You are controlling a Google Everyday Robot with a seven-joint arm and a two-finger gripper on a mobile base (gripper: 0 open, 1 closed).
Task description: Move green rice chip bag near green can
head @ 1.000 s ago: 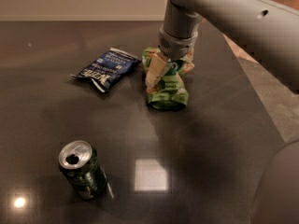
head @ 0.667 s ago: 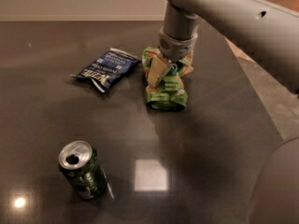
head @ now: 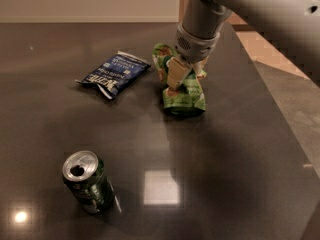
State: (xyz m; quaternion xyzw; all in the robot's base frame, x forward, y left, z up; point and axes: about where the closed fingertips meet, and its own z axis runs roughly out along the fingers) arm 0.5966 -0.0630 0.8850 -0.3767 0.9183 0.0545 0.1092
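Note:
The green rice chip bag (head: 186,98) lies crumpled on the dark table, right of centre. My gripper (head: 181,77) comes down from above onto the bag's upper middle. A tan finger (head: 174,74) presses into the bag, and the gripper is shut on it. The bag's lower end still rests on the table. The green can (head: 88,182) stands upright at the front left with its silver top open, well apart from the bag.
A dark blue snack bag (head: 116,74) lies flat just left of the green bag. The table's right edge (head: 280,114) runs diagonally close behind the arm, with floor beyond it. Light glares on the table (head: 161,187) between can and bag.
The gripper and the pinched green bag have shifted very slightly to the right. The can and the blue bag have not moved.

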